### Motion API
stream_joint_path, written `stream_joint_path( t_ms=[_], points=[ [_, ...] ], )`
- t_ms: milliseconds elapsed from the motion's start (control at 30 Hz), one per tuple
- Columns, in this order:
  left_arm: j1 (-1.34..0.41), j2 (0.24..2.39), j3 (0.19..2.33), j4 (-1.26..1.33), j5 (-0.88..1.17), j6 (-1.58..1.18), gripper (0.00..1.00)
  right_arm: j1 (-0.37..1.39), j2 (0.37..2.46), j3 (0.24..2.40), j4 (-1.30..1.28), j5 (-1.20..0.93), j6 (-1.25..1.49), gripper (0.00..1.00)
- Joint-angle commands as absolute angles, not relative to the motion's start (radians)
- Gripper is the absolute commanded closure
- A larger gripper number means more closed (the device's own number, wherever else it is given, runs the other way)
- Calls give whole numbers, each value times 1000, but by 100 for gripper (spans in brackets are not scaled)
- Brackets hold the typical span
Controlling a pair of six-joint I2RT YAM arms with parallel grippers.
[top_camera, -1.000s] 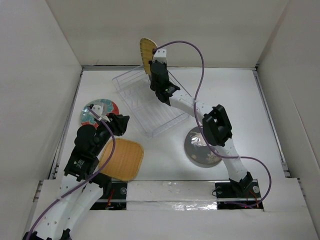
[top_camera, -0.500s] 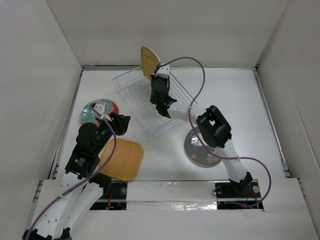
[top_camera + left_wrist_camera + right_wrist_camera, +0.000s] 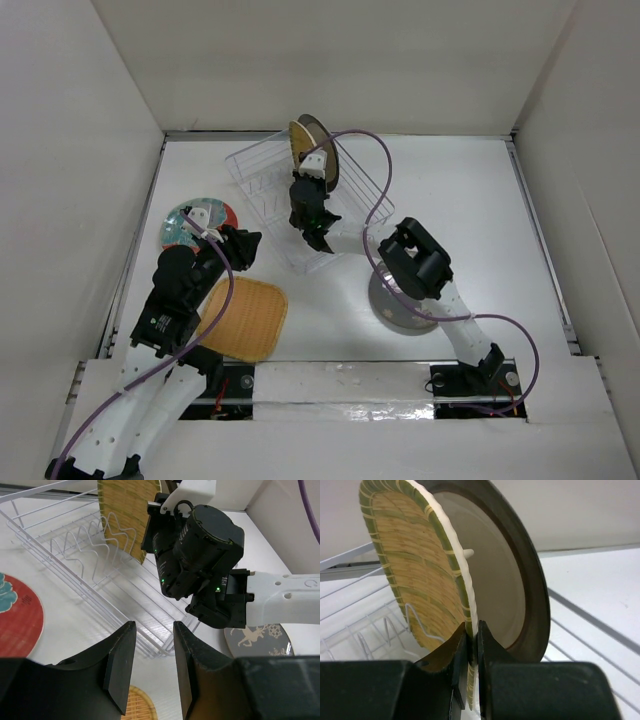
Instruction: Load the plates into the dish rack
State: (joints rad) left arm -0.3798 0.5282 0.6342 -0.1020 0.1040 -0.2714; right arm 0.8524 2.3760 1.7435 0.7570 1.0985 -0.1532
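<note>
My right gripper [image 3: 306, 165] [image 3: 472, 635] is shut on the rim of the yellow woven fan-shaped plate [image 3: 298, 140] [image 3: 410, 570] and holds it upright among the slot dividers at the far end of the clear wire dish rack [image 3: 290, 215] [image 3: 90, 575]. The dark-rimmed plate with cream centre [image 3: 320, 148] [image 3: 505, 580] stands upright just behind it. The red-teal plate [image 3: 190, 220] [image 3: 17, 615], the yellow woven square plate [image 3: 245, 320] and the dark deer-pattern plate [image 3: 395, 305] [image 3: 260, 640] lie flat on the table. My left gripper [image 3: 243, 246] [image 3: 152, 665] is open and empty, left of the rack.
White walls enclose the white table on three sides. The right arm's elbow [image 3: 415, 260] hangs over the deer plate. The left arm covers part of the red-teal and square plates. The purple cable [image 3: 370, 215] loops above the rack's right side.
My right gripper has lowered the fan-shaped plate from above the rack's far rim down among the dividers, and the right arm has drawn in to the left. The left arm has stayed still.
</note>
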Motion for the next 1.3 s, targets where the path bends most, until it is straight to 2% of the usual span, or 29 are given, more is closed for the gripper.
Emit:
stream_joint_path(
  t_ms=[0, 33, 133, 200, 233, 367, 433, 500, 567, 600, 633, 800, 833, 900, 933, 967, 1100, 1267],
  points=[
    [-383, 523, 630, -64, 107, -268, 67, 859, 2303, 1732, 703, 1125, 56, 83],
    [-383, 525, 630, -64, 110, -268, 67, 859, 2290, 1717, 655, 1127, 86, 64],
    [-383, 525, 630, -63, 113, -268, 67, 859, 2215, 1657, 599, 1094, 145, 39],
    [-383, 523, 630, -63, 115, -268, 67, 859, 2150, 1641, 548, 1065, 193, 34],
    [-383, 522, 630, -63, 114, -268, 67, 850, 2125, 1634, 519, 1051, 199, 27],
    [-383, 508, 630, -66, 114, -268, 67, 828, 1976, 1559, 381, 933, 296, 17],
    [-383, 500, 630, -66, 115, -268, 67, 804, 1846, 1446, 322, 849, 348, 16],
    [-383, 497, 629, -64, 118, -268, 67, 782, 1743, 1340, 307, 764, 422, 21],
    [-383, 489, 629, -63, 124, -268, 67, 732, 1588, 1179, 244, 710, 538, 74],
    [-383, 486, 629, -61, 130, -270, 67, 707, 1539, 1128, 209, 651, 581, 94],
    [-383, 480, 627, -61, 132, -270, 67, 651, 1490, 1079, 122, 615, 628, 100],
    [-383, 451, 626, -63, 130, -272, 74, 453, 1151, 741, -104, 375, 847, 100],
    [-383, 446, 626, -61, 133, -272, 74, 425, 1106, 711, -185, 356, 865, 85],
    [-383, 442, 626, -61, 138, -272, 74, 346, 993, 636, -248, 301, 887, 61],
    [-383, 437, 626, -61, 141, -273, 74, 318, 964, 615, -297, 278, 891, 44],
    [-383, 436, 627, -61, 141, -273, 73, 292, 939, 597, -310, 249, 893, 40],
    [-383, 420, 627, -66, 138, -273, 71, 206, 897, 523, -321, 37, 900, 38],
    [-383, 422, 626, -64, 141, -275, 71, 235, 1012, 517, -278, 8, 867, 38]
  ],
)
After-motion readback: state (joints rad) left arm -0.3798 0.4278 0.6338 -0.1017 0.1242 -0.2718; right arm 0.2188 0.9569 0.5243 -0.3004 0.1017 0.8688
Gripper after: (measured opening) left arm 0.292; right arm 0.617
